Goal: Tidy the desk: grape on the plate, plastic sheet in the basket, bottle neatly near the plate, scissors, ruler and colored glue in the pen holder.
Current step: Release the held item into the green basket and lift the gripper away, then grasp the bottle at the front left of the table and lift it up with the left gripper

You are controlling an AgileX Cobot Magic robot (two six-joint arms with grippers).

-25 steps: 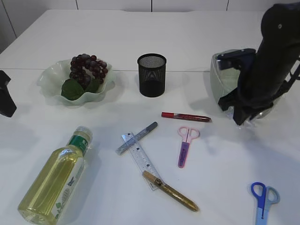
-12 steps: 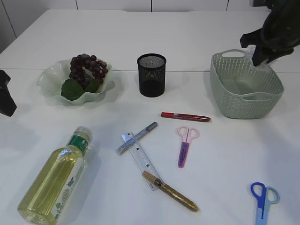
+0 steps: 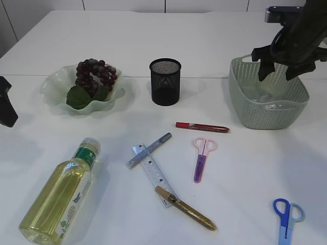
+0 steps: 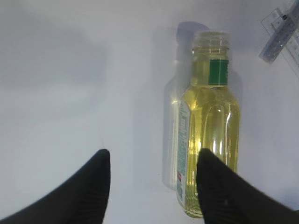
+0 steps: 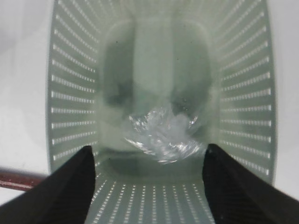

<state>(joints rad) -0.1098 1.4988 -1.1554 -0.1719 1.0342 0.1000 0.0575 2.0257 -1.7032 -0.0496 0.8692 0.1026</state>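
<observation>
Plastic sheet inside basket walls

You've got a plain white table, glossy, with soft shadows on it. A thin seam runs left to right across it, and a second white tabletop sits behind. Pale wall panels with dark vertical joints line the top edge. The left wrist view shows the same white surface; the right one looks into the green basket.

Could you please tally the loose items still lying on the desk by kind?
Scissors: 2, pink and blue
Glue pens: 3, red, silver, gold
Ruler: 1
Bottle: 1
Total: 7
</observation>
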